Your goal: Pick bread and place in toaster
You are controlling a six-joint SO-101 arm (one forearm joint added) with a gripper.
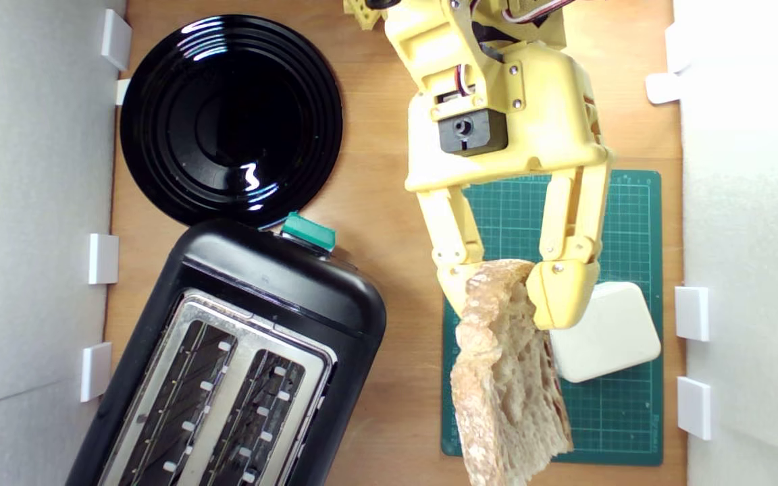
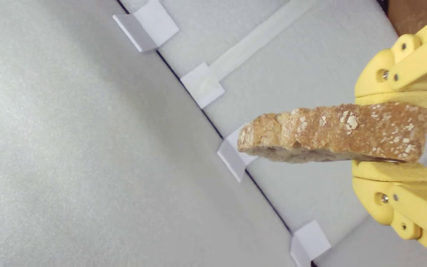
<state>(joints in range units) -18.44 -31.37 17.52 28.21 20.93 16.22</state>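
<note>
While the toaster (image 1: 227,364) sits at the exterior view's lower left below a black plate (image 1: 230,118), the yellow gripper (image 1: 504,290) clamps the bread (image 1: 504,385) over a green mat (image 1: 622,405). Seen from the wrist view, both fingers (image 2: 391,172) pinch the crusty slice against white foam walls (image 2: 69,148).

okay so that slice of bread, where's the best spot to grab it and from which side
Grip the bread across its flat faces at one end, as the gripper has it now, one of the fingers on each face. It is thin and flat, and the long free end can drop into a slot.
</note>
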